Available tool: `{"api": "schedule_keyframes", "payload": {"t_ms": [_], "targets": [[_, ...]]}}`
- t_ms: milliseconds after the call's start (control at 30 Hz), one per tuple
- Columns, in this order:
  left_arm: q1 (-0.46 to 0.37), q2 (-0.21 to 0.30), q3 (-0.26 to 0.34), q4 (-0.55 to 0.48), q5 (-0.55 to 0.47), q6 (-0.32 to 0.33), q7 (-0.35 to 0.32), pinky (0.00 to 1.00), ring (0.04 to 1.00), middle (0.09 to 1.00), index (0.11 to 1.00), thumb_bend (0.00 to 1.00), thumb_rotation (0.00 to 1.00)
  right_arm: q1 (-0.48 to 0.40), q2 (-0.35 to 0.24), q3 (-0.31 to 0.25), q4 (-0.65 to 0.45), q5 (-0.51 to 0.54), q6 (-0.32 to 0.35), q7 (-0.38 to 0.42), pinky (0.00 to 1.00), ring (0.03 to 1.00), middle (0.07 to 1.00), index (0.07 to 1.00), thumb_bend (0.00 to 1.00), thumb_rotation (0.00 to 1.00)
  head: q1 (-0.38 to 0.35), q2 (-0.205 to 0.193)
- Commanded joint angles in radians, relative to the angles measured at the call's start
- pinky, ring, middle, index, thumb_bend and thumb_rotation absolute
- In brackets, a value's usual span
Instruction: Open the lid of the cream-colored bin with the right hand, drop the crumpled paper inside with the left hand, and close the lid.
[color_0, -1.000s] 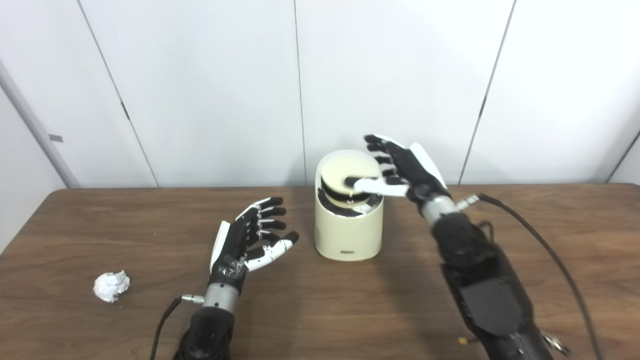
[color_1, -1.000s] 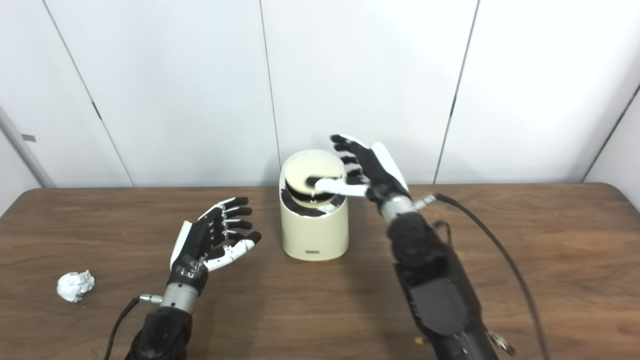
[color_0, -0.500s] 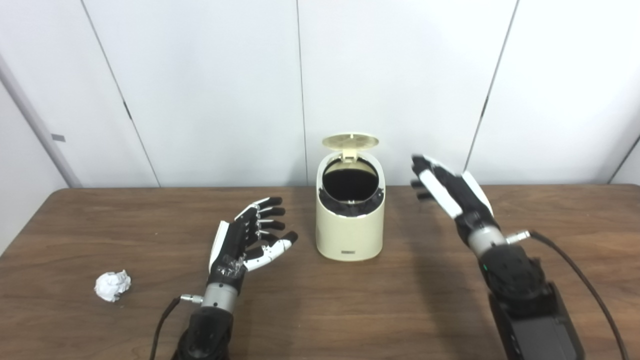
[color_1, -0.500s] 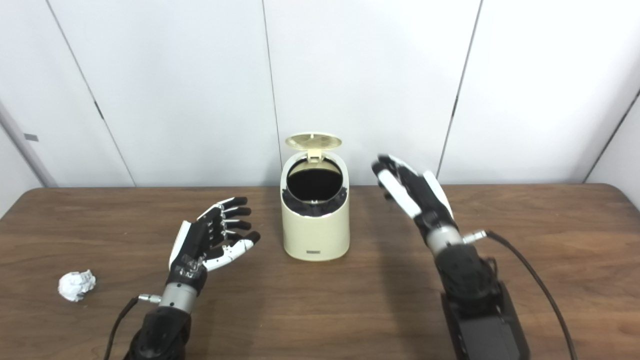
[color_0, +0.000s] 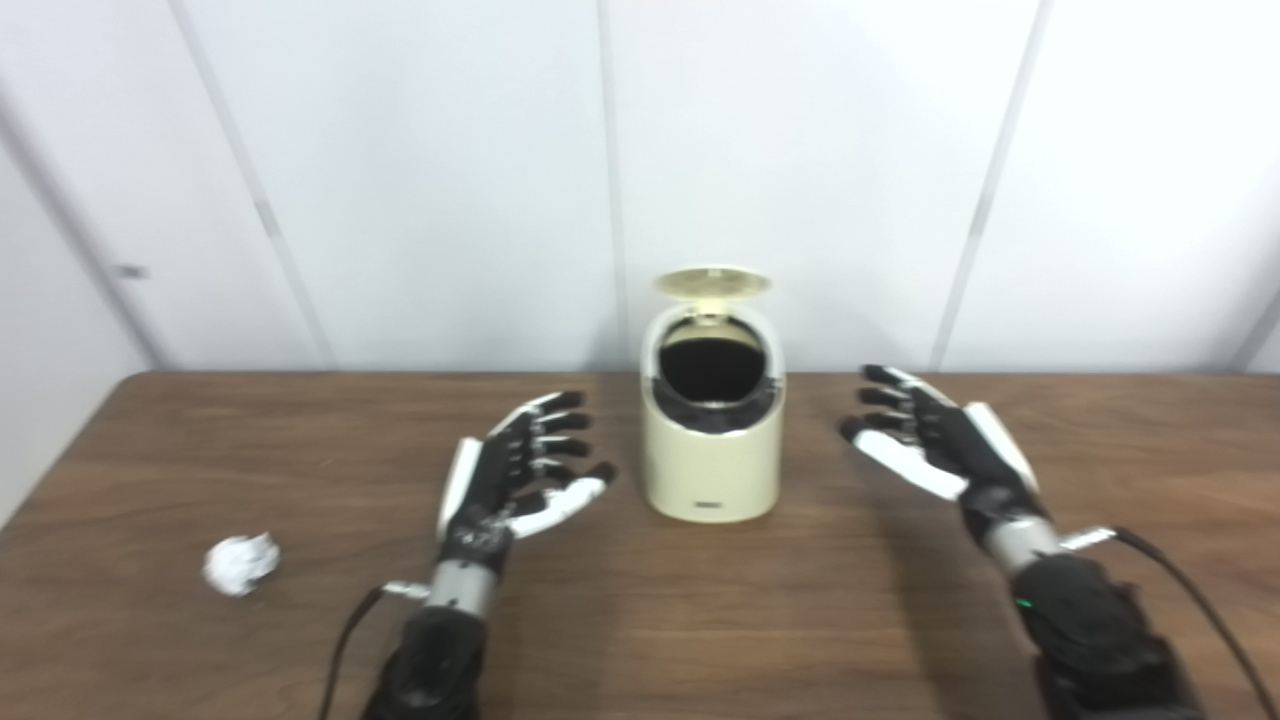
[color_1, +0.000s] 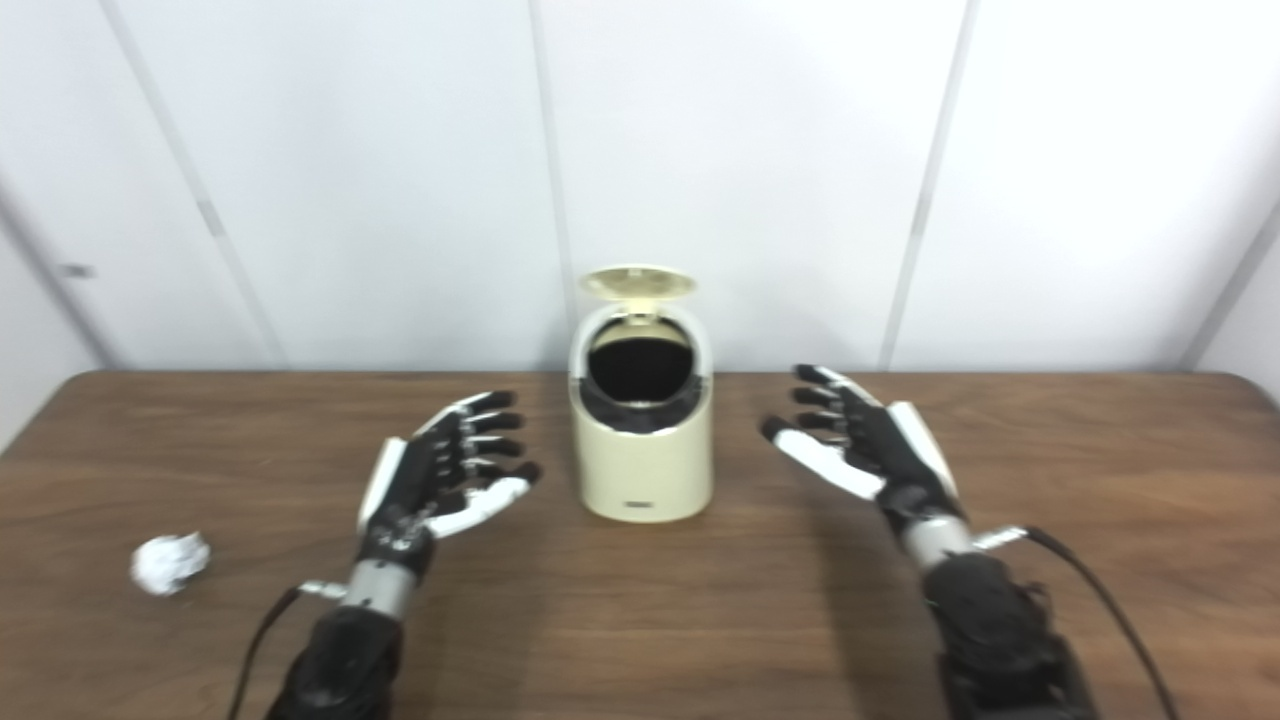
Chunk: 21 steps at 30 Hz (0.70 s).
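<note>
Bin sits mid-table near the far edge, lid flipped up. Both hands, left and right, flank it, fingers spread, empty. Paper ball is far left, open table around it.

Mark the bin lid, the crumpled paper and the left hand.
bin lid (color_0: 711, 282), left eye view, middle of the raised lid's underside.
crumpled paper (color_0: 241, 564), left eye view, centre of the ball.
left hand (color_1: 437, 480), right eye view, palm, fingers spread.
</note>
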Motion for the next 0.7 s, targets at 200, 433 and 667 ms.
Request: {"api": "schedule_keyframes", "payload": {"t_ms": [200,433,667], "targets": [[-0.042,-0.029,-0.021,-0.022,0.037,-0.031,0.025,0.54,0.654,0.735,0.777,0.65,0.08,-0.013,-0.050,-0.026,0.023,0.045,-0.095,0.024,0.63,0.753,0.853,0.885,0.55,0.31,0.111,-0.017],[-0.009,-0.002,-0.034,-0.092,0.079,0.000,0.014,0.56,0.668,0.740,0.783,0.69,0.12,-0.016,-0.062,-0.024,-0.020,0.041,-0.043,0.029,0.69,0.801,0.863,0.885,0.51,0.24,0.195,-0.032],[0.057,0.083,-0.029,-0.273,0.171,0.096,-0.008,0.56,0.674,0.743,0.783,0.72,0.15,-0.020,-0.071,-0.040,-0.050,0.068,0.010,0.048,0.69,0.823,0.879,0.903,0.47,0.24,0.260,-0.039]]}}
